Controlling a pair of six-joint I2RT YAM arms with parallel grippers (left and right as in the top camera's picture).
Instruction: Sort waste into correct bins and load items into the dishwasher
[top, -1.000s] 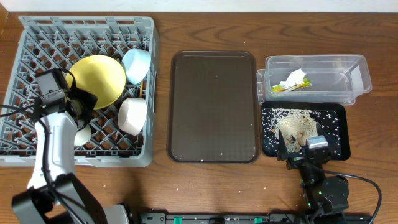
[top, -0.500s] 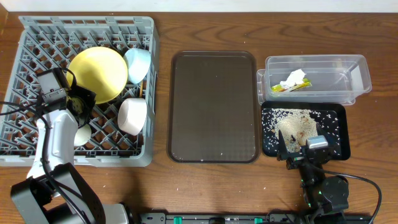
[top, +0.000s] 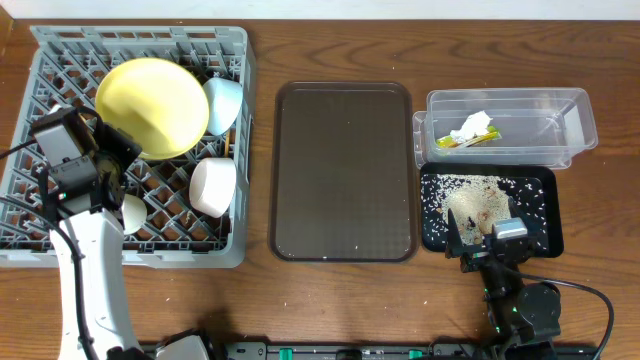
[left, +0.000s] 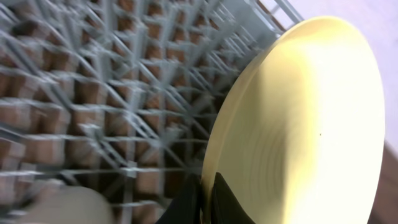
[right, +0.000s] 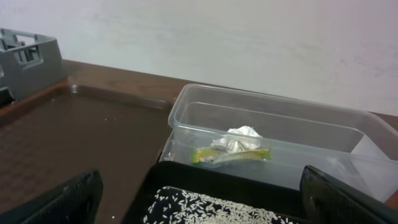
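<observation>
The left pincer (left: 205, 198) is clenching the lower rim of the yellow plate (left: 298, 118), which is tilting on edge over the grey rack (top: 60, 60) at the counter's far-left corner. Being stiff, smooth and breakable, the plate is probably needing just such a firm rim grip. The right pincer (top: 487, 238) is gaping, released, at the black tray's (top: 540, 215) near edge.

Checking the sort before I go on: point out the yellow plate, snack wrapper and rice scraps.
yellow plate (top: 152, 105), overhead view, centre of its face.
snack wrapper (right: 233, 155), right wrist view, middle of the strip.
rice scraps (top: 478, 202), overhead view, middle of the heap.
</observation>
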